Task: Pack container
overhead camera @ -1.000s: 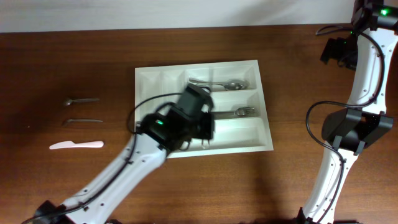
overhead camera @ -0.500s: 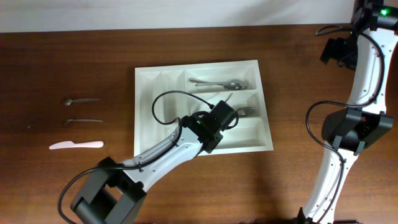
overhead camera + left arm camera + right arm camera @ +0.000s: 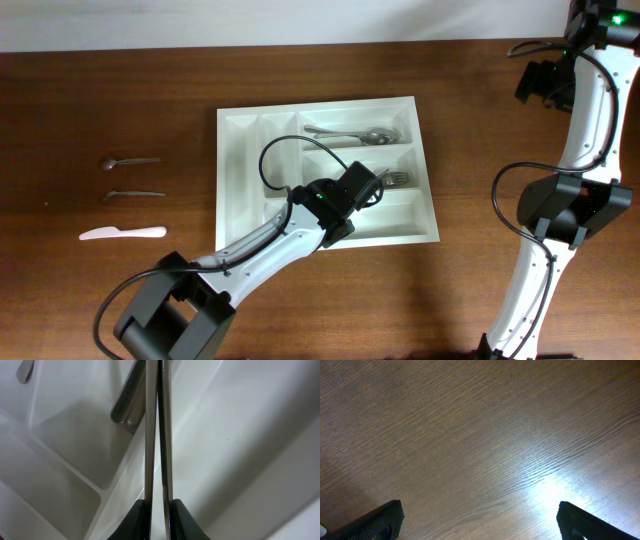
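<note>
The container point(image 3: 238, 150) is a large white compartment tray at the table's middle. A spoon point(image 3: 352, 133) lies in its far wide compartment and a fork point(image 3: 395, 179) in the middle one. My left gripper point(image 3: 362, 186) hangs low over the tray's right half. In the left wrist view my left gripper point(image 3: 159, 510) is shut on a thin metal utensil point(image 3: 165, 435), which shows as two narrow parallel strips running up over the container's wall point(image 3: 225, 435). Its kind is hard to tell. My right gripper point(image 3: 480, 516) is open above bare wood.
Left of the tray lie a small spoon point(image 3: 130, 161), another metal utensil point(image 3: 134, 195) and a white plastic knife point(image 3: 122, 233). The right arm point(image 3: 575, 215) stands folded at the table's right edge. A utensil handle point(image 3: 127, 405) rests in a nearby compartment.
The left arm has turned and moved lower over the tray, with the utensil still in its grip. It has hardly moved in the last half second. The right arm is still.
</note>
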Available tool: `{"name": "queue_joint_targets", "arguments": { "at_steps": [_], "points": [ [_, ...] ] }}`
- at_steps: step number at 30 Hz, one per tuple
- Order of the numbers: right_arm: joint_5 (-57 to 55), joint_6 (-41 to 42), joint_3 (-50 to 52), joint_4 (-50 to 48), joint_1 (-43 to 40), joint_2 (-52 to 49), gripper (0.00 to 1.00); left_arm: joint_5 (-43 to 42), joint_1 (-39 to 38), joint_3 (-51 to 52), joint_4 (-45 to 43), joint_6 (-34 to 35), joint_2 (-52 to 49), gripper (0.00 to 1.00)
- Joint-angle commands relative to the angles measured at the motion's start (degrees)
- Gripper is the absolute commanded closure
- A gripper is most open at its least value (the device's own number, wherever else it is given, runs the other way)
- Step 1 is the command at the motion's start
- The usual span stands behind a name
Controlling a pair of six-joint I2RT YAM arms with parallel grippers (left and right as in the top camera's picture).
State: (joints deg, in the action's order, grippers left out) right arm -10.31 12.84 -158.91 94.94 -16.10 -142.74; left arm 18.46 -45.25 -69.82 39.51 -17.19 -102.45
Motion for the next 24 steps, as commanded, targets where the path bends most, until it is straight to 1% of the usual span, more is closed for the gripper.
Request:
{"name": "queue_joint_targets", "arguments": {
  "at_steps": [1,7,10,14,15,17,18,19,24],
  "points": [
    [-0.9,-0.4,0.1,0.0,0.3,-0.5,0.01,-2.7,-0.1,-0.5,0.9,-4.4,0.2,0.89],
    [-0.9,-0.4,0.1,0.0,0.3,-0.5,0.01,-13.6,-0.1,-0.5,5.5,-10.4,0.3,0.89],
    [-0.9,-0.4,0.1,0.0,0.3,-0.5,0.01,-16.5,-0.1,-0.5,6.0,-11.0,0.3,0.89],
    [-0.9,-0.4,0.1,0.0,0.3,-0.5,0.01,-16.5,-0.1,-0.5,5.9,-11.5,0.3,0.82],
    [-0.9,-0.4,0.1,0.0,0.3,-0.5,0.01,-16.0,-0.1,-0.5,6.0,-11.5,0.2,0.76],
    [-0.9,-0.4,0.1,0.0,0.3,-0.5,0.01,-14.6,-0.1,-0.5,6.0,-11.5,0.2,0.38],
    [-0.9,-0.4,0.1,0.0,0.3,-0.5,0.01,-14.3,-0.1,-0.5,6.0,-11.5,0.2,0.23],
    [-0.9,-0.4,0.1,0.0,0.3,-0.5,0.01,-13.1,-0.1,-0.5,5.9,-11.6,0.2,0.01],
    [-0.9,-0.4,0.1,0.0,0.3,-0.5,0.01,-7.4,0.1,-0.7,4.0,-11.6,0.3,0.01]
  ]
}}
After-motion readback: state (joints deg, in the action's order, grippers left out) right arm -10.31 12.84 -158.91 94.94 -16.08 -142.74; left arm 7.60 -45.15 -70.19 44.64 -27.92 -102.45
